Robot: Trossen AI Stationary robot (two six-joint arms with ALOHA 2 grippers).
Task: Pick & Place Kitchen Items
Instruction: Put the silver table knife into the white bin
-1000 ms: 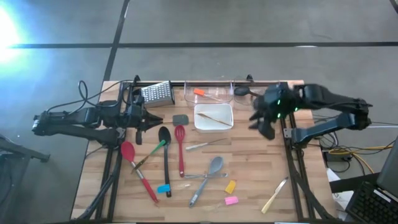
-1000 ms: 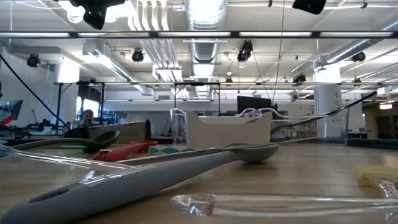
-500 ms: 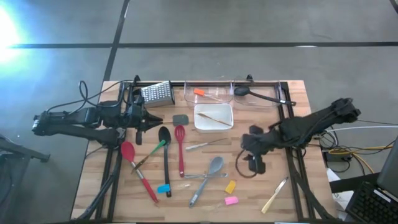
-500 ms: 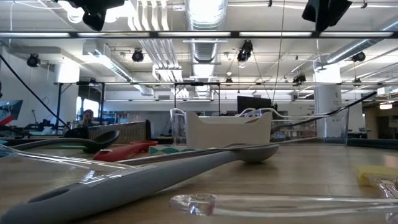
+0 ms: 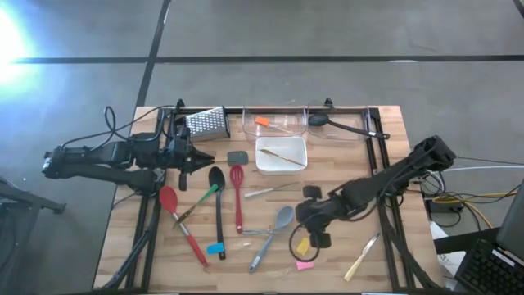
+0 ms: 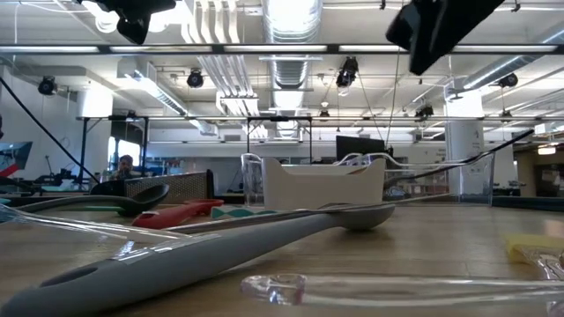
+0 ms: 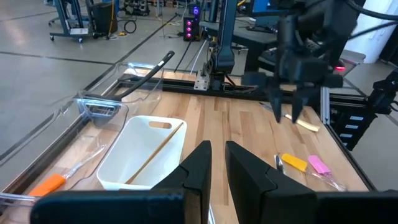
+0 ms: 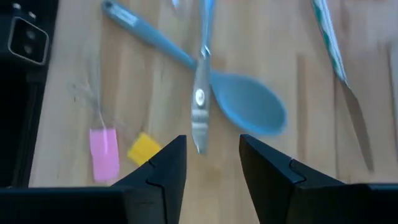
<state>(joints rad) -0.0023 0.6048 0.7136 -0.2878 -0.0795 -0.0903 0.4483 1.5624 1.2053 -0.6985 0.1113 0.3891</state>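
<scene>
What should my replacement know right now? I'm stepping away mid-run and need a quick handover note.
Right hand: open, empty, hovering over the grey spoon and tongs, beside the yellow piece.
Left hand: waiting by the grater.
Done: orange piece and a black spoon in the clear bins; wooden stick in the white tray.
Left: everything loose on the table, including the red spatula, blue piece and pink piece.
</scene>
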